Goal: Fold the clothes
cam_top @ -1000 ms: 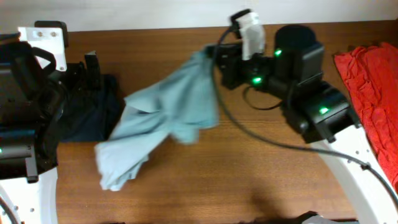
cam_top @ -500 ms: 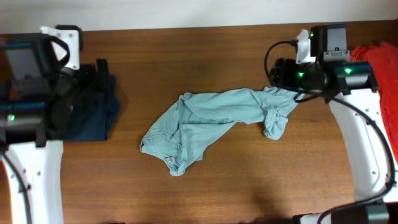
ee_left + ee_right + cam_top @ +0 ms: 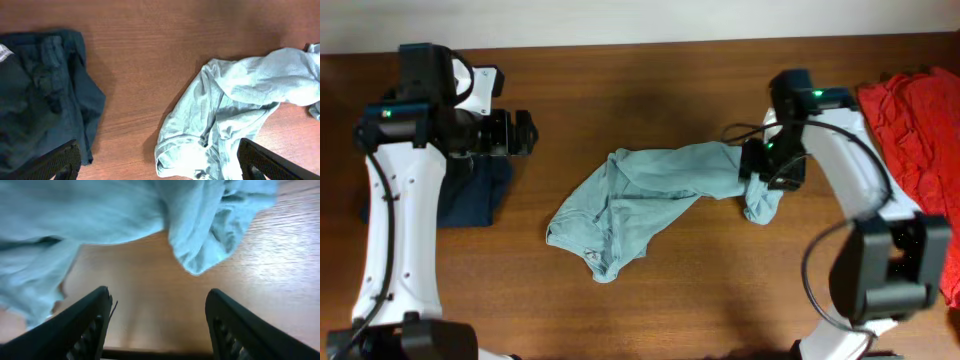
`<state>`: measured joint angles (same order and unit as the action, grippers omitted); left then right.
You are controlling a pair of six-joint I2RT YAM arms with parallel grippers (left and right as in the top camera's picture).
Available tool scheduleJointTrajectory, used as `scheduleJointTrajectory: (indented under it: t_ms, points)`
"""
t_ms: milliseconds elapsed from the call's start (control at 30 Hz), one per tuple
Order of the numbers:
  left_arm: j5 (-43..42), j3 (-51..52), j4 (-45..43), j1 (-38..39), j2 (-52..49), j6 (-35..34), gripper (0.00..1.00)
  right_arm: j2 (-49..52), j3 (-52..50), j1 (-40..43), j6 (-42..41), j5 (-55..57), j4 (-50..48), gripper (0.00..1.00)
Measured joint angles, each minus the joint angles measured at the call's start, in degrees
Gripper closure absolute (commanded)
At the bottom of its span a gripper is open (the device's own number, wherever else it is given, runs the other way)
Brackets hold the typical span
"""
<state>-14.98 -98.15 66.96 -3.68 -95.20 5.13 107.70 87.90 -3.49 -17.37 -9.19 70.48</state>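
Looking across the table [image 3: 650, 310], we see one garment folded so far: the grey-blue T-shirt [image 3: 650, 200] lies crumpled at centre, the red garment [image 3: 915, 120] is heaped at three o'clock, and the navy garment [image 3: 475, 195] is folded at nine. The T-shirt and the red garment are left to fold, we judge. The right gripper [image 3: 157, 300] hangs over the shirt's three o'clock end, fingers spread, pinching nothing. The left gripper [image 3: 525, 133] hovers spread wide toward ten o'clock, beside the navy.

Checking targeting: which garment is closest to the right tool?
The pale blue T-shirt, at the right tool; navy garment and red garment lie farther off.
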Motion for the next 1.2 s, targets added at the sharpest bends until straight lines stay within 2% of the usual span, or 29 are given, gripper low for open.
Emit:
scheduleJointTrajectory:
  t_ms: [167, 200, 300, 367, 400, 433, 533, 700, 933, 1033, 1200]
  points:
    - [-0.6, 0.0, 0.0, 0.0, -0.8, 0.0, 0.01, 3.4, -2.8, -0.1, -0.5, 5.2, -5.7, 0.37]
    - [-0.7, 0.0, 0.0, 0.0, -0.8, 0.0, 0.01, 3.4, -3.3, -0.1, -0.5, 5.7, -6.3, 0.41]
    - [-0.9, 0.0, -0.1, 0.0, -0.8, 0.0, 0.01, 3.4, -4.9, -0.2, -0.5, 6.7, -8.3, 0.56]
    - [-1.0, 0.0, -0.2, 0.0, -0.8, 0.0, 0.01, 3.4, -7.0, -0.5, -0.5, 7.2, -10.8, 0.83]
    - [-1.1, 0.0, -0.3, 0.0, -0.8, 0.0, 0.01, 3.4, -7.9, -0.6, -0.9, 7.3, -11.9, 0.92]
    - [-1.1, 0.0, -0.3, 0.0, -0.8, 0.0, 0.01, 3.4, -8.5, -0.6, -0.8, 7.4, -12.6, 0.96]
    - [-1.1, 0.0, -0.3, 0.0, -0.8, 0.0, 0.01, 3.4, -9.0, -0.6, -1.1, 8.1, -12.7, 0.96]
    - [-1.1, 0.0, -0.3, 0.0, -0.8, 0.0, 0.01, 1.5, -2.8, -0.6, -0.9, 12.3, -4.2, 0.96]
    - [-1.1, 0.0, -0.3, 0.0, -0.8, 0.0, 0.01, -15.3, 12.9, -0.6, 3.2, 20.1, -1.3, 0.96]
    - [-1.1, 0.0, -0.3, 0.0, -0.8, 0.0, 0.01, -23.4, 15.2, -0.6, 4.1, 24.0, 0.1, 0.96]
    - [-1.1, 0.0, -0.3, 0.0, -0.8, 0.0, 0.01, -25.7, 15.3, -0.4, 4.3, 26.8, 5.5, 0.96]
